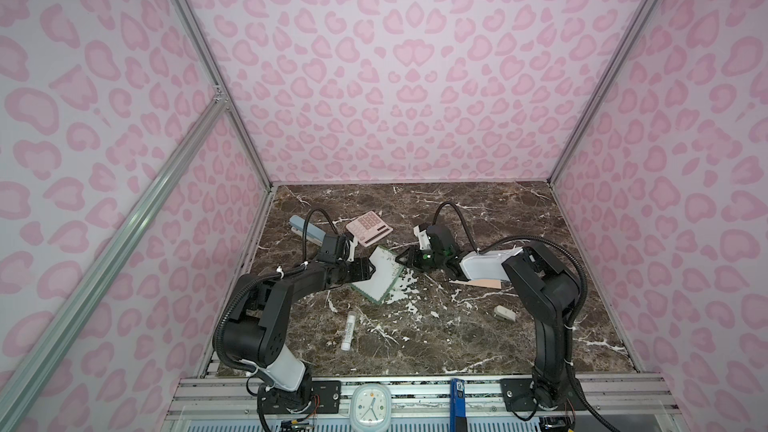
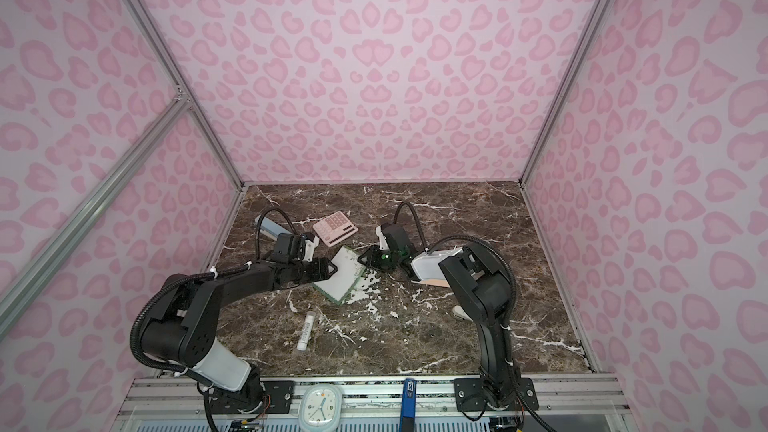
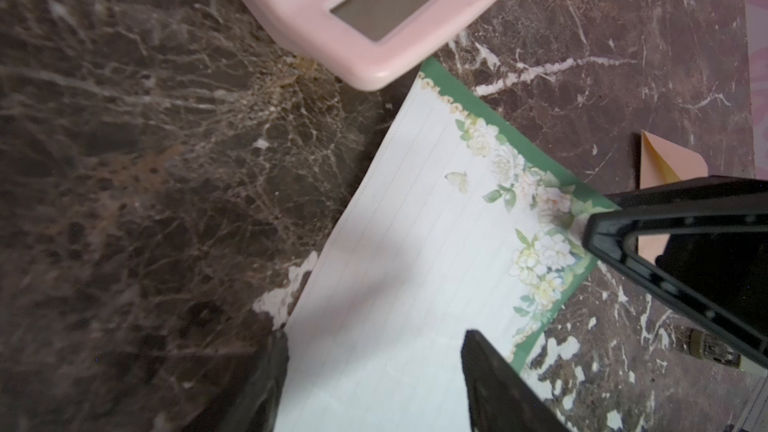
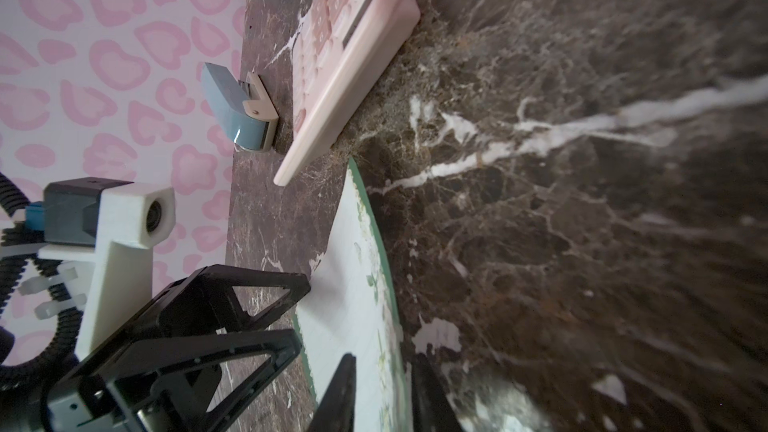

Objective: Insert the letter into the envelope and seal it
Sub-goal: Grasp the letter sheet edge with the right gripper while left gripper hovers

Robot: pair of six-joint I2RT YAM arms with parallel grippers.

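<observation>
Your right gripper [image 4: 382,363] sits with jaws narrow around the flowered border of the letter [image 1: 380,280]; whether they pinch it yet, you cannot tell. Your left gripper [image 4: 302,313] stands wide at the opposite edge (likely steadying the thin sheet so it cannot slide). Between them the letter lies just beside the calculator [image 1: 369,228], while the envelope [image 1: 484,283] rests flat under your right arm, awaiting it.

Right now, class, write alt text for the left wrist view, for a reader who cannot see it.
A white lined letter with a green floral border stretches over a dark marble table, between the fingers of the open left gripper. The right gripper meets its flowered edge; a pink calculator and a peach envelope lie beyond.
</observation>
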